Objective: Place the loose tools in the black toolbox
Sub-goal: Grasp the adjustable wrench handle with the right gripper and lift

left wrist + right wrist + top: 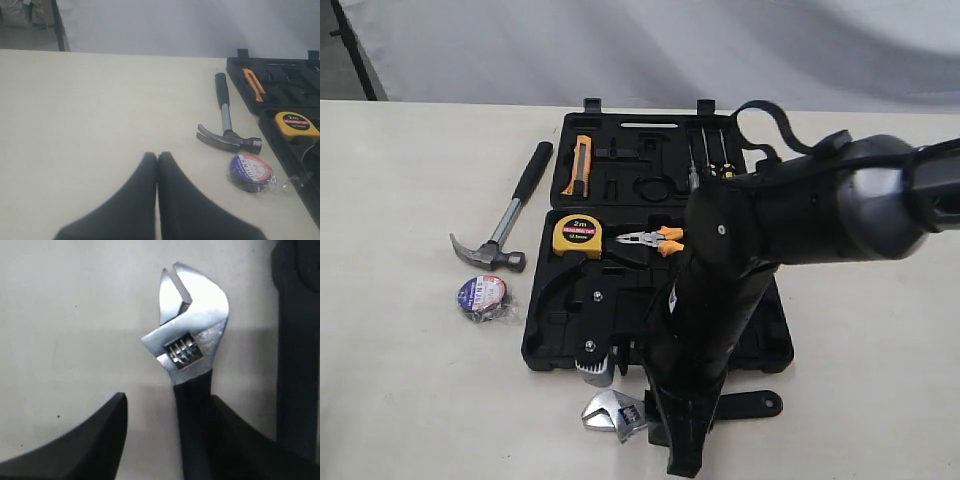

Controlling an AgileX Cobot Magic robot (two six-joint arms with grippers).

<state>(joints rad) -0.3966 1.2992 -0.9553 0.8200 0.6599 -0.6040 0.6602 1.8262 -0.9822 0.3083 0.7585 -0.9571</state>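
Near edge of toolbox (545, 350), on the cream table (410, 400): adjustable wrench (613, 413) lying flat, long axis left-right, silver jaws to the left, black handle to the right under the arm. Head is bright cast steel with a ribbed worm screw; handle smooth and matte. No marking legible.

Right gripper (167, 405): black fingers spread wide, straddling the wrench handle. One finger is against the handle, the other stands clear of it.

Left of the toolbox: claw hammer (505, 225), black grip, steel shaft and head. Long axis near-far, grip toward the far side, head near, claw curving left.

Just near of the hammer head: tape roll (482, 296), black, in crinkled clear wrap, with a blue-red round label whose lettering is too small to read surely.

Inside the moulded black plastic toolbox: yellow tape measure (577, 235), marked "2m"; orange-handled pliers (655, 240) beside it.

Left gripper (157, 156): fingers pressed together, holding nothing, over bare table.
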